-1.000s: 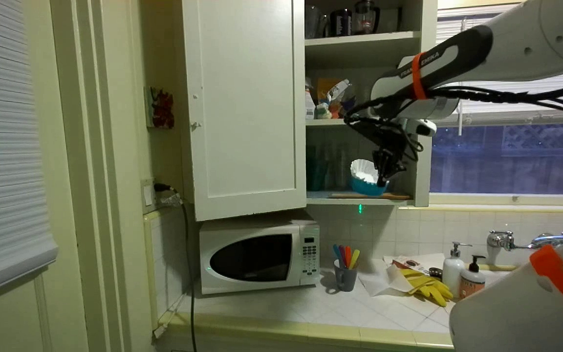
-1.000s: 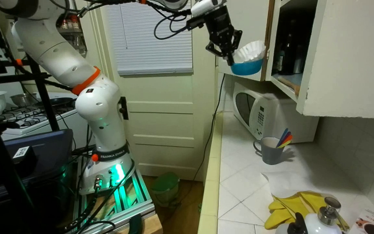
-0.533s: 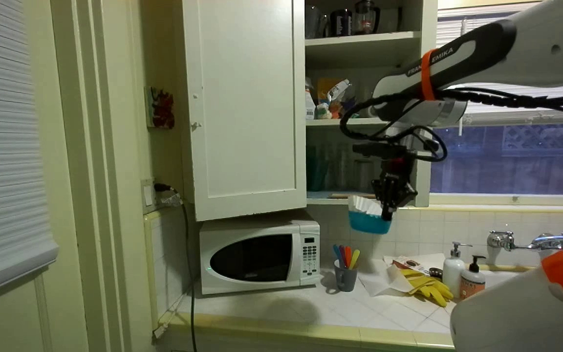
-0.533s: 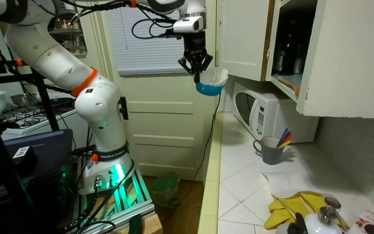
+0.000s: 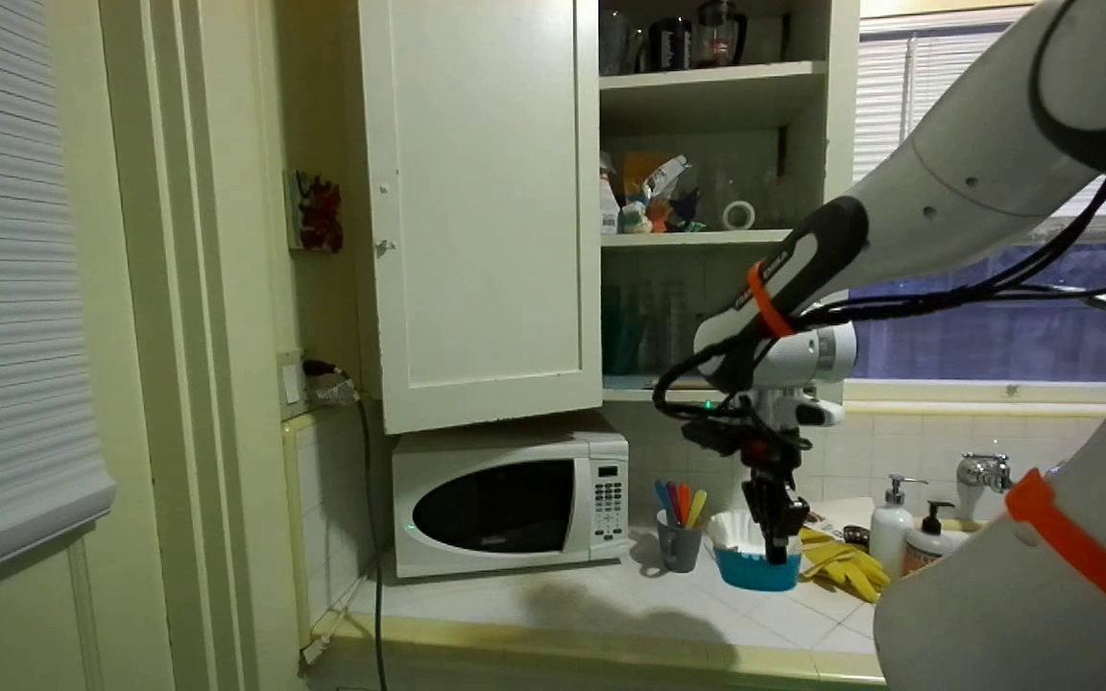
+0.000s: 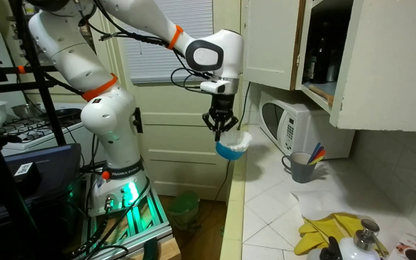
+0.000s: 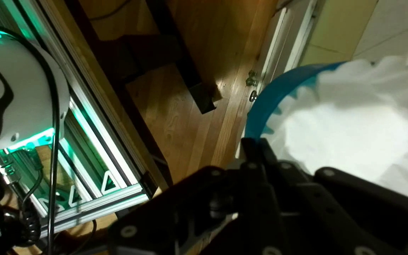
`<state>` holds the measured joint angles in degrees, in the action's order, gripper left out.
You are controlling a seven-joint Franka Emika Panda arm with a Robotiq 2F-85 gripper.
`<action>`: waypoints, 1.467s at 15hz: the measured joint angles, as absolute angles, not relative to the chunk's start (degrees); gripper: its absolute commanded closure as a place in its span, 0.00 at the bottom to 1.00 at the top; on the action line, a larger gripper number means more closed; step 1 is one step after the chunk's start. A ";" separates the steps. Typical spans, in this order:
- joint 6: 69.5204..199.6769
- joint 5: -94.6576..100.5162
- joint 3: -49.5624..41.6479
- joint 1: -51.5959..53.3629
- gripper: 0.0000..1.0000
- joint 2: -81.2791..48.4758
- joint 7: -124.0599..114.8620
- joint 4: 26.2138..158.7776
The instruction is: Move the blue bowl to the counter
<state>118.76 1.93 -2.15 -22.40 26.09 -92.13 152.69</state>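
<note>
Preventing a drop: blue bowl point(image 6: 229, 152) near, not on, the surface point(image 6: 265, 202)
Releasing now would probably tip the bowl against the yellow edge point(image 6: 235, 202) or onto the floor point(image 7: 186, 131), because it appears only partly, if at all, over the surface. Lowering here could catch its base on that edge. The one-sided grip may also let it swivel and spill the white liner point(image 7: 349, 134). Fingers point(image 7: 249, 152): drawn narrow, pinching one side of the bowl's rim; in the wrist view the bowl extends from their tips toward 3 o'clock, with the surface beyond toward 2 o'clock and the floor toward 10 o'clock. In an exterior view the bowl hangs tilted at 4 o'clock from them, the mug point(image 6: 302, 169) well beyond.
</note>
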 measured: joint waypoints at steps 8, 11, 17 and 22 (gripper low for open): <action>133.48 10.65 -6.17 -26.45 0.99 11.25 -113.56 151.61; 138.75 12.31 -7.28 -26.16 0.99 6.74 -122.67 149.83; 142.58 18.38 -10.66 -23.53 0.99 -1.02 -140.25 144.67; 142.59 21.55 -13.88 -18.97 0.99 -6.89 -148.25 140.60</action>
